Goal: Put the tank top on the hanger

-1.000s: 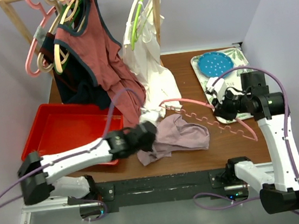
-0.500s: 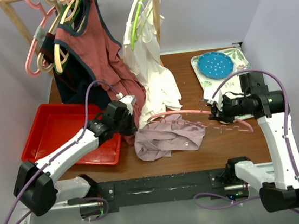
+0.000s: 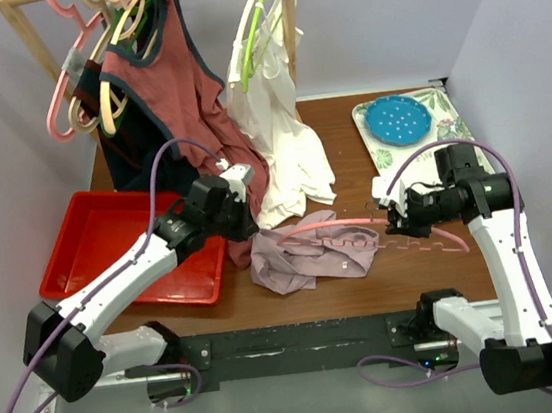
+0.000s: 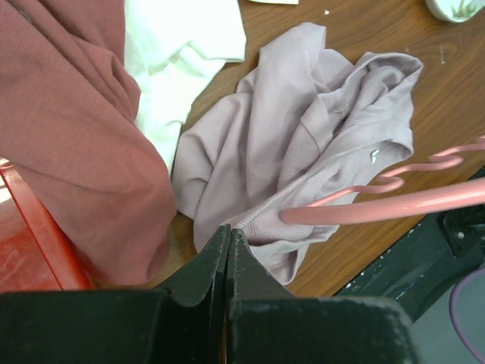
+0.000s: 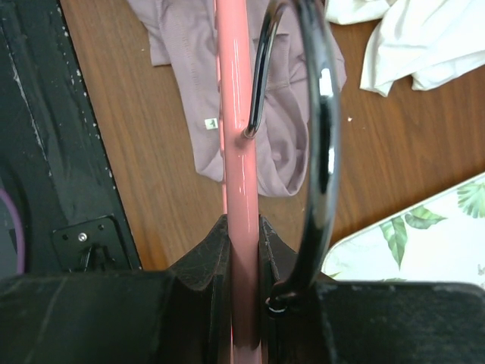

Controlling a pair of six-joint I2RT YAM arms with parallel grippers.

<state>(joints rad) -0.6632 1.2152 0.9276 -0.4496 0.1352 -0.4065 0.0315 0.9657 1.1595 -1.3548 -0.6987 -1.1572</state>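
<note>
We pinch the tank top (image 4: 303,129), crumpled just right of the red tray (image 3: 100,250), in our closed left gripper (image 4: 227,230) to lift an opening; our right gripper (image 5: 241,227) clamps the hanger (image 5: 233,114), aiming its arm inside.

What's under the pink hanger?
The crumpled mauve tank top lies under the hanger, spread on the brown table. The part of the table beneath the top is covered, so whatever might be there cannot be seen.
</note>
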